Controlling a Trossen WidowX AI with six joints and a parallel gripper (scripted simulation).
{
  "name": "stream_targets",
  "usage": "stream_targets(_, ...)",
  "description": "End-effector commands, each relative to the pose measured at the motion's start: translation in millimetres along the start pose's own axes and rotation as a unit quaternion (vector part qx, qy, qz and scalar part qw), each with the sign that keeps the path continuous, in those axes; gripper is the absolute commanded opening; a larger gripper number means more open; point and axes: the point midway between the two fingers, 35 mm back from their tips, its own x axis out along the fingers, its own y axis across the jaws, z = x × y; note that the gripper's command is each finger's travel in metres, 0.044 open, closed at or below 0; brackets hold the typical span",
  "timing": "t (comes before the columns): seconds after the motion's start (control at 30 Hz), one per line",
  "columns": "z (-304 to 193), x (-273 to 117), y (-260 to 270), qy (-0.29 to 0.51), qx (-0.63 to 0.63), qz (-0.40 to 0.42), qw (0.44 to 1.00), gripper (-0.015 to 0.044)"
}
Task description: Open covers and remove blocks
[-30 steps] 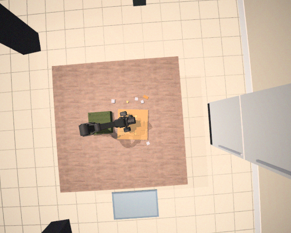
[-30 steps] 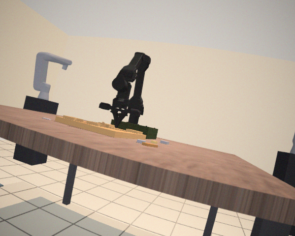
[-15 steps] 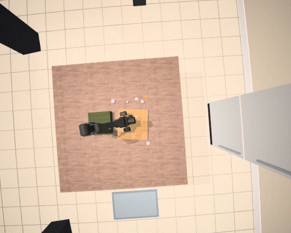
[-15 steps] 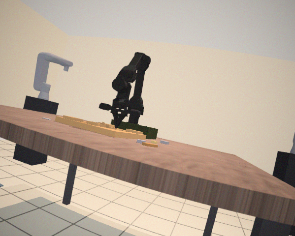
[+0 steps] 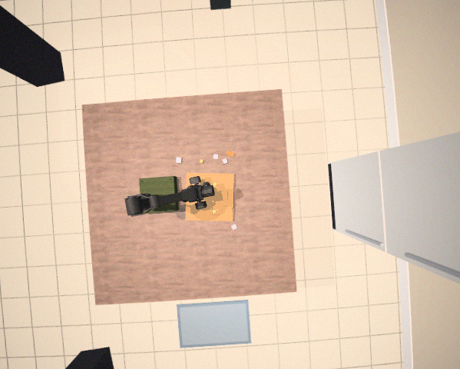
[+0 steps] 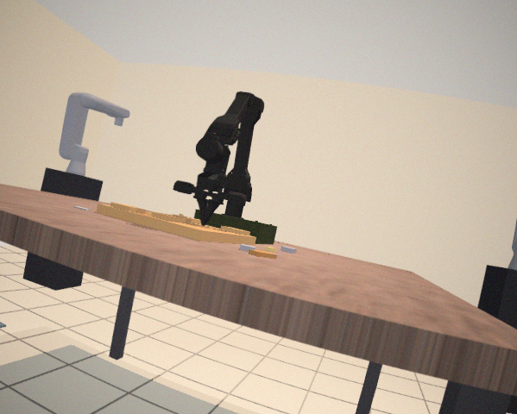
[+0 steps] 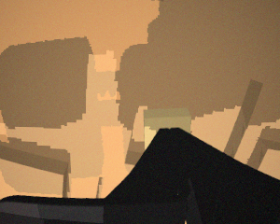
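Lying flat on a brown table [image 5: 162, 257] [image 6: 361, 285]: a square, orange-yellow puzzle board [image 5: 230, 179] [image 6: 173, 226] [image 7: 61, 21], patched with shadow, raised strips and small yellow pieces on top, beneath a closed, empty gripper [image 5: 207, 190] [image 6: 204, 222] [image 7: 169, 137].

Black arm [image 5: 168, 199] [image 6: 245, 147] rose high from base area at green block, upper links folded over at elbow, then reached down toward puzzle board. Forearm [image 5: 189, 194] [image 6: 223, 128] sloped down over board's near part (side facing green block). Wrist [image 6: 211, 178] pointed downward above board. Gripper [image 6: 204, 222] [image 7: 169, 137] hung low over board, fingers shut together in narrow wedge (nothing between them); whether tips touched board, could not tell.
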Motion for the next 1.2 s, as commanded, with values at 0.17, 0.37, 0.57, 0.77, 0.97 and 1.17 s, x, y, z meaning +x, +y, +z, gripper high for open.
stream_targets(0.17,-1.7,4.4,-2.0,0.005,0.0,-0.003,1.0,0.0)
stream_targets(0.37,3.2,4.9,-8.1,0.005,0.0,-0.003,1.0,0.0)
stream_targets(0.57,8.9,5.2,-15.4,0.005,0.0,-0.004,1.0,0.0)
stream_targets(0.77,14.7,5.2,-22.7,0.004,0.0,-0.004,1.0,0.0)
stream_targets(0.97,20.5,5.2,-30.0,0.004,0.0,-0.004,1.0,0.0)
stream_targets(1.17,26.1,5.0,-37.5,0.004,0.0,-0.005,1.0,0.0)
